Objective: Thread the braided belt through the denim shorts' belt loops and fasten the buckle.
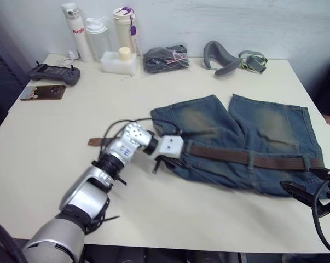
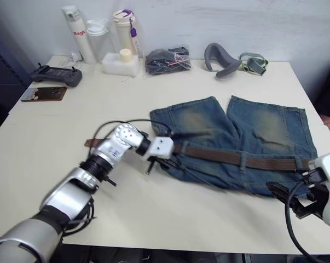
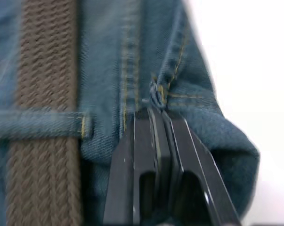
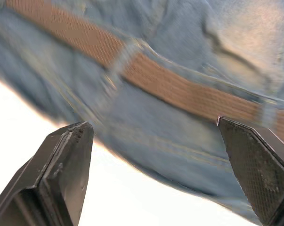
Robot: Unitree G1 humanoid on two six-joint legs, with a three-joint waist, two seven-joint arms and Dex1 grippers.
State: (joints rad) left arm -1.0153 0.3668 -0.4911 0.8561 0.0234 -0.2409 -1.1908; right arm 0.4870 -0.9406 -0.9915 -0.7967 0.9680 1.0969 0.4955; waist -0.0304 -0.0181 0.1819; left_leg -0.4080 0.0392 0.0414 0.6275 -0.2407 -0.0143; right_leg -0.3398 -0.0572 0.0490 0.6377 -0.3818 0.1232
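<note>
1. The denim shorts [image 1: 247,143] lie flat on the table [image 1: 154,219], waistband toward the robot, with the braided belt [image 1: 236,157] already running along the waistband under at least two belt loops [image 1: 251,160]. Threading therefore looks far along; the buckle is not seen fastened.
2. One tan belt end [image 1: 93,142] sticks out past the shorts' left edge, behind the left arm.
3. The left gripper [image 3: 153,122] is clamped on the denim at the waistband's left corner, just beside the belt, its fingers [image 3: 142,155] pressed together on a seam fold.
4. The right gripper [image 4: 156,155] hovers with its fingers spread wide, empty, just off the shorts' right corner near the belt's other end.
5. The left arm reaches forward, forearm low over the table and wrist bent toward the shorts.
6. The next move likely calls for the left gripper to drag the shorts to the left and then let go while the right stays open and empty.
</note>
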